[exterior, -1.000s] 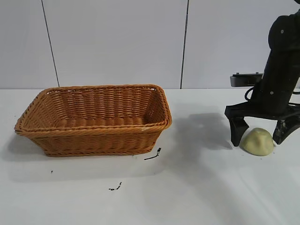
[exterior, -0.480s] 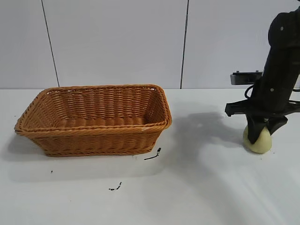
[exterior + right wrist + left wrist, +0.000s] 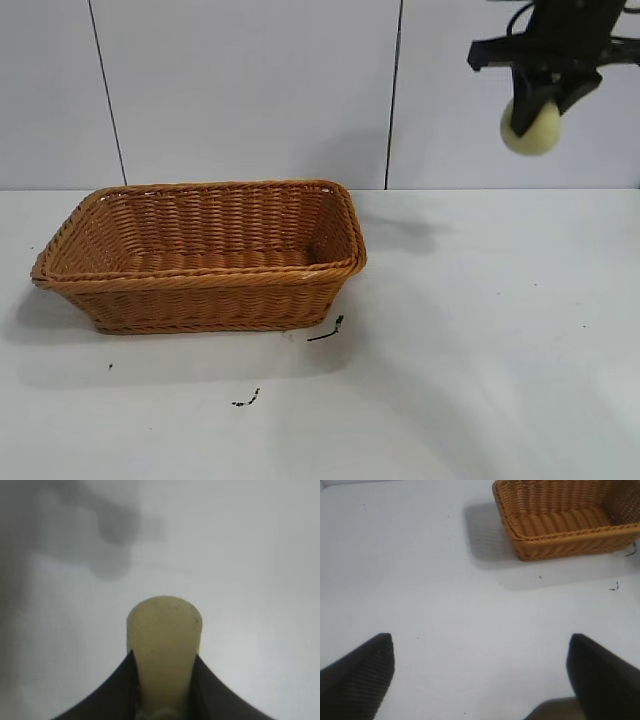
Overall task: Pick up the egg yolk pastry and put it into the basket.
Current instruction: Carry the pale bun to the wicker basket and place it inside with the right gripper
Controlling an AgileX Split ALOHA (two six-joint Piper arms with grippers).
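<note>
Exterior view: right tool (image 3: 541, 103) high above the table (image 3: 480, 340), at the upper right, clenched on the egg yolk pastry (image 3: 532, 128), which hangs in the air in front of the back wall, well apart from the basket (image 3: 200, 255) and off to its right. Basket resting on the table at left, upright, nothing visible inside. Small dark marks (image 3: 328, 330) on the table just beside the basket's near right corner. Left wrist view: left tool (image 3: 480, 675) released, its two dark fingers (image 3: 357, 672) spread wide over bare table (image 3: 420, 580), holding nothing; basket (image 3: 565, 517) farther off on the table. Right wrist view: pale yellow pastry (image 3: 164, 645) pinched between the two dark fingers (image 3: 107, 695) of the right tool (image 3: 164, 680), rounded end poking out beyond the fingertips, table (image 3: 250, 555) far beneath.
</note>
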